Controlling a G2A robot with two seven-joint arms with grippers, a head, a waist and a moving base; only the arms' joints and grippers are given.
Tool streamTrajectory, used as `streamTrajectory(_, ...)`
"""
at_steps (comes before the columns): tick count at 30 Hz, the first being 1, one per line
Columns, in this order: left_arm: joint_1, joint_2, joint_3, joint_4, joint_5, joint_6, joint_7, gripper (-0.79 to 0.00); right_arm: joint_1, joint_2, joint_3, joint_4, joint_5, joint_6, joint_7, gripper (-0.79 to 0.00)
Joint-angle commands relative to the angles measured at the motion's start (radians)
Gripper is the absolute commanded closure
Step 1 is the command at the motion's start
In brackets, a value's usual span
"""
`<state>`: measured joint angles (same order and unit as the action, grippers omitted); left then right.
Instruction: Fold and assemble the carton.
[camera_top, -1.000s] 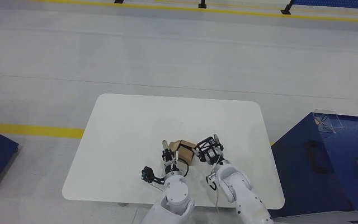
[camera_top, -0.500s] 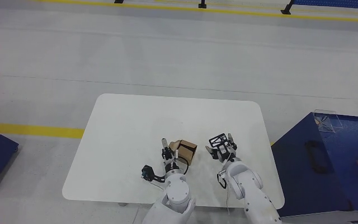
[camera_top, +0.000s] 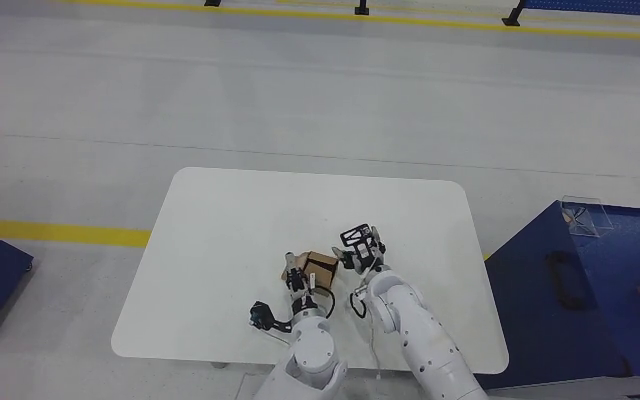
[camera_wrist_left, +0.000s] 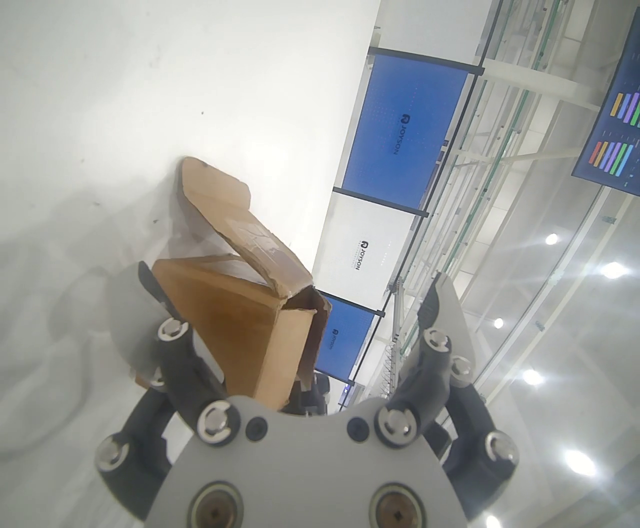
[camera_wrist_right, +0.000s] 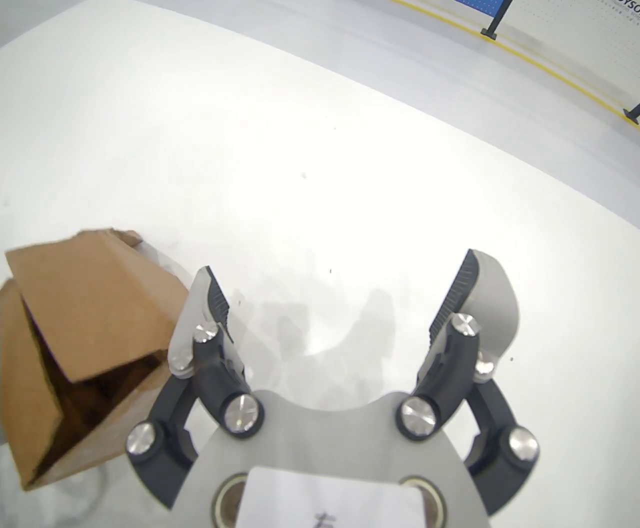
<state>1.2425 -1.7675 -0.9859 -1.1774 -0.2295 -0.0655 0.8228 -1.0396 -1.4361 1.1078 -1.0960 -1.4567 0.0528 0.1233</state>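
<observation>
Carton (camera_top: 322, 268) of brown cardboard is lying on the white table (camera_top: 220, 220), in the half nearer the robot and roughly midway across its width; it is standing partly formed, its walls making a hollow sleeve with one end gaping. In the left wrist view the carton (camera_wrist_left: 240, 310) is showing a long flap with a rounded tip and a patch of torn tape, sticking out at a slant from the open end. The left gripper (camera_top: 293, 272) is sitting at the carton's robot-side end; its fingers are spread wide, and in its own view the left gripper (camera_wrist_left: 290, 280) is straddling the box, one finger (camera_wrist_left: 145, 295) lying against or just beside a side wall, the other finger (camera_wrist_left: 442, 305) standing well apart from it, so nothing is being clamped. The right gripper (camera_top: 361, 238) is hovering just beside the carton on its other side; seen from its wrist, the right gripper (camera_wrist_right: 337, 265) is also gaping wide over bare table, with one finger (camera_wrist_right: 207, 300) just beside the carton (camera_wrist_right: 85, 320), whose dark interior is facing that camera; it is holding nothing.
</observation>
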Motion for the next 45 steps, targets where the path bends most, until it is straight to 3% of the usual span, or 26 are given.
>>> streamTrajectory(1,0.012,0.006,-0.003,-0.02,-0.001,0.006,-0.001,-0.785,0.012,-0.006,0.001,0.021,0.029,0.028,-0.011,-0.785)
streamTrajectory(8,0.039,0.02,-0.027,-0.07,0.017,0.05,-0.016,-0.785,-0.021,-0.005,0.038,-0.023,0.067,0.07,-0.061,-0.785)
streamTrajectory(22,-0.058,-0.011,0.104,0.056,-0.023,0.031,-0.072,-0.785,-0.141,0.019,0.129,-0.182,0.053,0.064,-0.05,-0.785)
streamTrajectory(27,-0.077,-0.019,0.115,0.091,-0.04,0.027,-0.08,-0.785,-0.164,0.022,0.166,-0.216,0.111,0.056,-0.053,-0.785)
streamTrajectory(31,-0.037,-0.002,0.108,0.029,-0.015,0.086,-0.106,-0.785,-0.164,0.021,0.169,-0.218,0.125,0.056,-0.048,-0.785)
streamTrajectory(36,-0.037,-0.002,0.108,0.029,-0.015,0.086,-0.106,-0.785,-0.18,0.023,0.164,-0.249,0.121,0.03,-0.061,-0.785)
streamTrajectory(41,0.037,0.029,0.059,-0.11,0.003,0.023,-0.087,-0.785,-0.203,0.016,0.12,-0.27,0.097,0.037,-0.145,-0.785)
streamTrajectory(45,0.089,0.049,0.037,-0.161,0.044,-0.016,-0.033,-0.785,-0.191,0.005,0.067,-0.239,0.061,0.075,-0.184,-0.785)
